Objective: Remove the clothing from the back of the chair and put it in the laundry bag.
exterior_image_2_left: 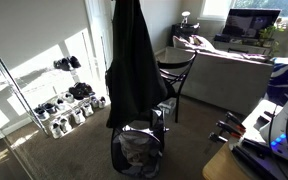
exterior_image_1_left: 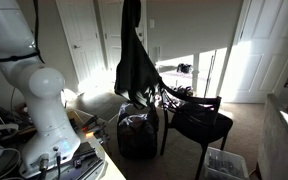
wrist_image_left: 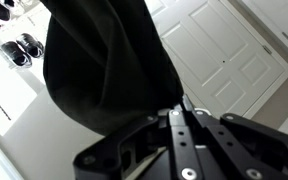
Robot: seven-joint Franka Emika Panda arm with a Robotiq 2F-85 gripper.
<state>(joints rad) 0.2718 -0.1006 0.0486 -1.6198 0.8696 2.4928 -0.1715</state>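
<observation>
Clothing [exterior_image_2_left: 134, 65] status, please: where is it right now?

Hanging free in mid-air. In both exterior views I see one long black drape, limp, bunched at the top where I hold it and widening toward the hem. I have it this high because a garment that long needs height for its tail to clear the furniture.

And the chair [exterior_image_1_left: 199, 120]?

Just beside the drop line, seat bare, back slats open. Nothing is draped over it. In that view the hem hangs close to the top rail, and I can't tell whether it brushes.

Laundry bag [exterior_image_2_left: 136, 150]?

Squat and dark on the carpet [exterior_image_2_left: 44, 150], mouth wide, right beneath the hem. The cloth lines up over the opening, which is why I hover here. By my reckoning the next move is a straight lowering, so the fabric piles into the mouth rather than over the rim.

Gripper?

Wrist view: the gripper [wrist_image_left: 180, 108] is clenched on the clothing, a pinch of black fabric wedged between its jaws and the rest falling away from the camera. My worry is the wide hem snagging the bag's edge or the chair.
</observation>
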